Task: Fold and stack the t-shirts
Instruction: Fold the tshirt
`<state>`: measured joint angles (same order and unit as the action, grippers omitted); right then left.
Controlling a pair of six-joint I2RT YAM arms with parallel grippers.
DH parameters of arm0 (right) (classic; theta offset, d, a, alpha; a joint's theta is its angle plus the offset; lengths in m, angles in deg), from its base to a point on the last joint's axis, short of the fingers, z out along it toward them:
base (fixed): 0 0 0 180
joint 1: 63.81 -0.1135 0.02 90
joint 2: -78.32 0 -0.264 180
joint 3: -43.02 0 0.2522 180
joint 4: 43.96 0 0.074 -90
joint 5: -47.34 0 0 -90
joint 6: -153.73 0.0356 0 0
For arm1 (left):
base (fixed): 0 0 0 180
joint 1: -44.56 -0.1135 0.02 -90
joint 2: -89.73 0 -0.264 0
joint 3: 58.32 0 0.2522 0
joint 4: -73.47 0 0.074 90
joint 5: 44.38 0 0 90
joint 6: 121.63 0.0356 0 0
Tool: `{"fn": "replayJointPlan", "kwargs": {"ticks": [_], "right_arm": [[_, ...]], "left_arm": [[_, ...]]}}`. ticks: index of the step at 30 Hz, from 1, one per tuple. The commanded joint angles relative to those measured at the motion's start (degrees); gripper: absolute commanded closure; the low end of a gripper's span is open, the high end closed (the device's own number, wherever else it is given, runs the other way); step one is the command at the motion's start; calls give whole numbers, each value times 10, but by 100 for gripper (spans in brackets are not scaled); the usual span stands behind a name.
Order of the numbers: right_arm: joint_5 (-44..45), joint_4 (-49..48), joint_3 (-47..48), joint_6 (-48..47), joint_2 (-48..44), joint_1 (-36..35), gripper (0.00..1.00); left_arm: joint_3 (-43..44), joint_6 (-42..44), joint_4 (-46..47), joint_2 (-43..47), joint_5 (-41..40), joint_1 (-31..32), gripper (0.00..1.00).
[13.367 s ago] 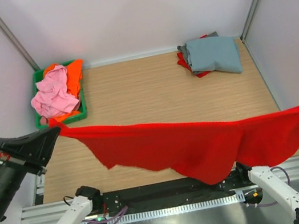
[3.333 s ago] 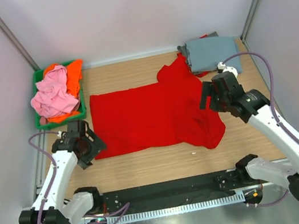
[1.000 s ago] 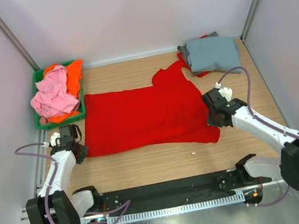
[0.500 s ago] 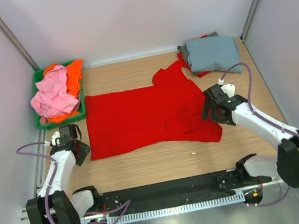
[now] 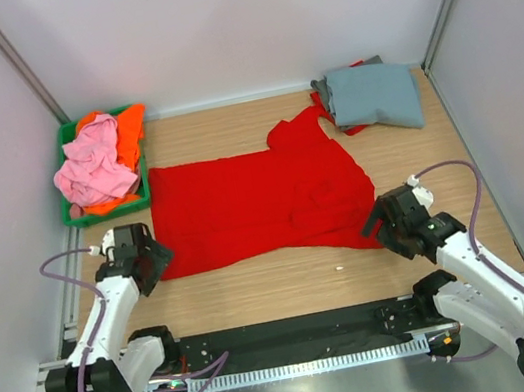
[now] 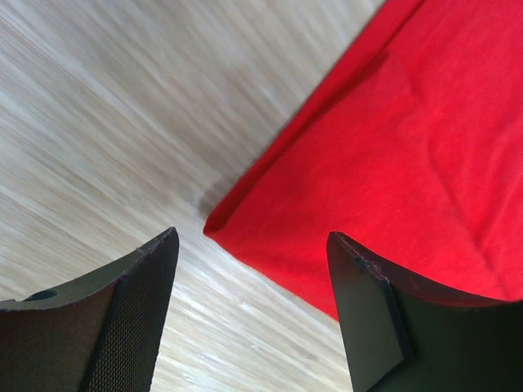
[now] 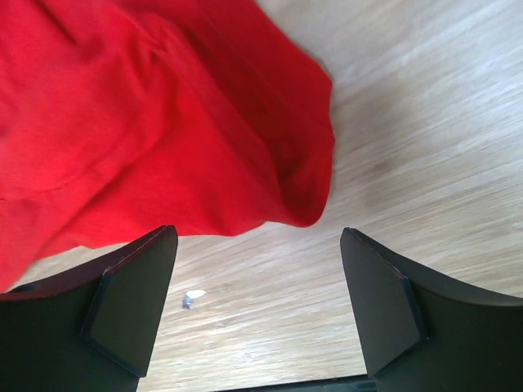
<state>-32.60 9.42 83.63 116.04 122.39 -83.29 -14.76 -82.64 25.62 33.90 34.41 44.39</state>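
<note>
A bright red t-shirt point(image 5: 258, 202) lies spread flat on the wooden table, its near left corner point(image 6: 237, 220) and near right corner point(image 7: 306, 200) showing in the wrist views. My left gripper point(image 5: 142, 261) stands open just off the shirt's near left corner, holding nothing. Off the near right corner my right gripper point(image 5: 394, 223) is open too, with bare wood between its fingers. A folded grey-blue t-shirt point(image 5: 377, 97) rests on a red one at the back right. Pink point(image 5: 93, 170) and orange point(image 5: 128, 128) t-shirts are heaped in the bin.
The green plastic bin point(image 5: 83, 215) stands at the back left against the wall. A small white scrap point(image 5: 338, 268) lies on the wood near the front edge, also seen as a scrap point(image 7: 193, 296) between the right fingers. White walls close in three sides.
Both grippers have opened and let go of the red shirt's near corners. Both arms have drawn back toward the near edge, and the shirt now lies flat.
</note>
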Motion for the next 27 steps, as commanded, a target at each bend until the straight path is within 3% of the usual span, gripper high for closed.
{"fn": "replayJointPlan", "kwargs": {"ticks": [1,5,8,9,11,12,18,20,24,25,27], "right_arm": [[-36,-63,-15,28,12,1,13],[-26,-80,-20,19,40,1,14],[-19,-95,-27,17,51,2,14],[-12,-98,-29,16,58,1,15],[-6,-107,-36,17,65,1,19],[0,-110,-40,17,72,1,20],[42,-104,-53,34,65,1,25],[61,-107,-57,37,54,2,30],[70,-124,-62,36,62,2,52],[66,-137,-63,35,74,4,67],[59,-153,-63,28,85,4,81]], "left_arm": [[-28,-18,35,0,19,17,27],[-41,-24,58,-16,21,30,33],[-46,-30,84,-30,21,45,49],[-47,-31,89,-35,21,49,69],[-43,-33,96,-46,19,53,96],[-37,-32,96,-49,15,54,100],[9,-23,39,-45,-43,53,100],[18,-23,23,-31,-53,50,100],[32,-9,14,-24,-46,32,100],[33,-6,10,-26,-41,23,100],[37,0,8,-25,-34,14,100]]}}
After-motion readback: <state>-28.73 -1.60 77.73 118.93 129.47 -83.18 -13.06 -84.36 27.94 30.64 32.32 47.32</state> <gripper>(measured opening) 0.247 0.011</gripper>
